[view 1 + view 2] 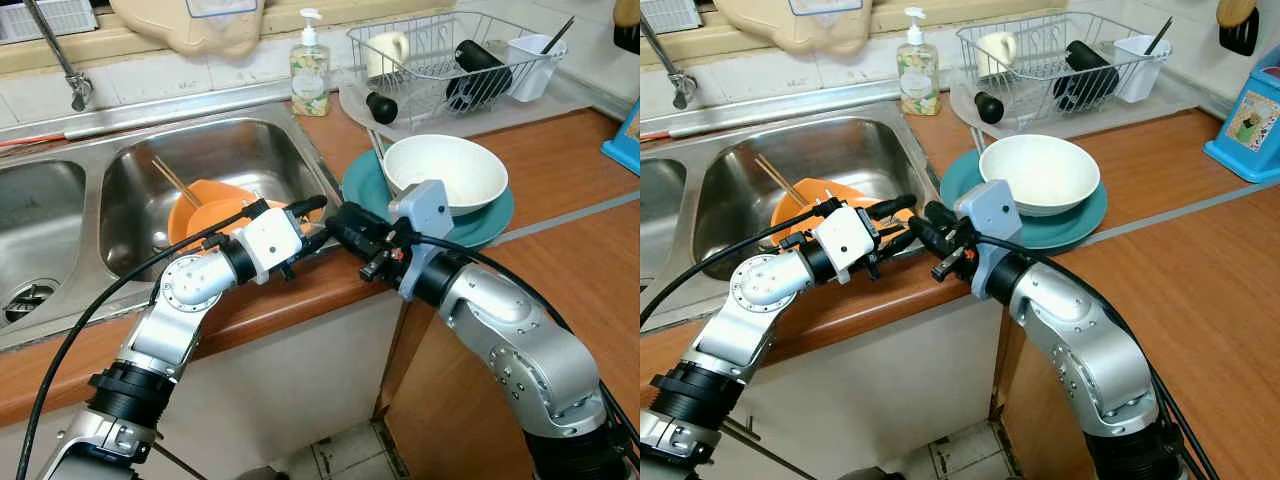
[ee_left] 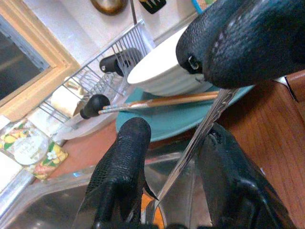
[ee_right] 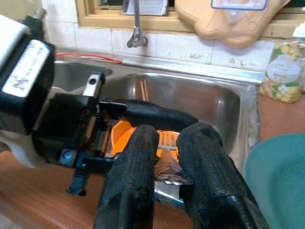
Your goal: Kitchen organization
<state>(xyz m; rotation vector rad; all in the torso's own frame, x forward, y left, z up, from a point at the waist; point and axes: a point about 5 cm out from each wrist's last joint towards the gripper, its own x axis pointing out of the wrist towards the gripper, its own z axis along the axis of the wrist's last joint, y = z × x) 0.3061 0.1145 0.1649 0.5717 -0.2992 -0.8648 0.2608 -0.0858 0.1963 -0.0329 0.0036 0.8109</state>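
Hands meet over the front edge of the sink (image 1: pixel 290 140), where our two arms point at each other. Our right hand (image 3: pixel 164 177) has its fingers pressed together on the handle end of a metal fork (image 3: pixel 167 143), whose tines show against the orange plate (image 1: pixel 205 215) lying in the right basin. From the left wrist view the same thin metal handle runs between the fingers of our left hand (image 2: pixel 174 164), which stand spread on either side of it without clearly touching it. The left hand (image 1: pixel 305 212) hovers just above the sink's rim, its tips close beside the right hand (image 1: pixel 345 222).

A pair of wooden chopsticks (image 1: pixel 175 180) leans in the basin behind the orange plate. On the wooden tabletop (image 1: pixel 560 250) just right of the sink sits a teal plate (image 1: pixel 495 222) with a white bowl (image 1: pixel 445 172) on it, and another pair of chopsticks (image 2: pixel 162 102) lies across that plate beside the bowl (clearest from the left wrist).

Behind them a wire dish rack (image 1: pixel 450 50) holds a mug (image 1: pixel 388 48), a dark bottle (image 1: pixel 478 68) and a white cup (image 1: pixel 530 62). A soap bottle (image 1: pixel 310 72) stands between the rack and the sink, and the tap (image 1: pixel 60 55) rises at the back wall.
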